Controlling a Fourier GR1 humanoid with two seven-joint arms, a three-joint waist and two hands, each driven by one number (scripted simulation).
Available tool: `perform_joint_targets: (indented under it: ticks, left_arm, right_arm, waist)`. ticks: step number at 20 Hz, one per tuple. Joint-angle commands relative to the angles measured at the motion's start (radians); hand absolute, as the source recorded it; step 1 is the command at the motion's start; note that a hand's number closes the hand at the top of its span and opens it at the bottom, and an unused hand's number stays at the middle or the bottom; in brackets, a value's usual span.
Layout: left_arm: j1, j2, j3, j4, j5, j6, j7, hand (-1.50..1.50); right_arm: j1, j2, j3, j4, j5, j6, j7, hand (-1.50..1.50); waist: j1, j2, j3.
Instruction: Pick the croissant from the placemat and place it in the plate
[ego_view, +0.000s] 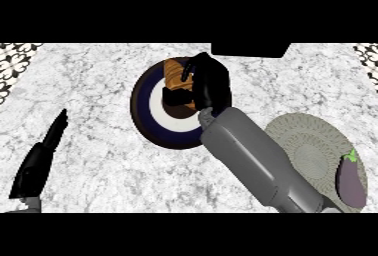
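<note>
The right hand (209, 80) is over the plate (145, 116), its fingers curled round the croissant (176, 75). The left hand (38, 160) rests open at the left edge. An eggplant (351, 180) lies on the placemat (310, 145).

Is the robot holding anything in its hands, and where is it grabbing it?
The right hand curls round the brown croissant at its right side, above the dark round plate. The left hand rests open, holding nothing.
</note>
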Motion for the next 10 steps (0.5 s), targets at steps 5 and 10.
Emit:
perform_joint_targets:
  ticks: [5, 10]
  left_arm:
    - [-0.045, -0.024, -0.016, 0.027, -0.029, 0.025, 0.012, 0.0]
    - [-0.019, -0.01, 0.001, 0.023, -0.015, 0.01, -0.005, 0.0]
  right_arm:
    - [-0.113, 0.002, 0.017, 0.256, -0.242, -0.222, -0.094, -1.5]
    - [-0.075, 0.002, 0.029, 0.19, -0.278, -0.423, -0.185, -1.5]
  waist:
    - [0.009, 0.004, 0.0]
    - [0.0, 0.001, 0.001]
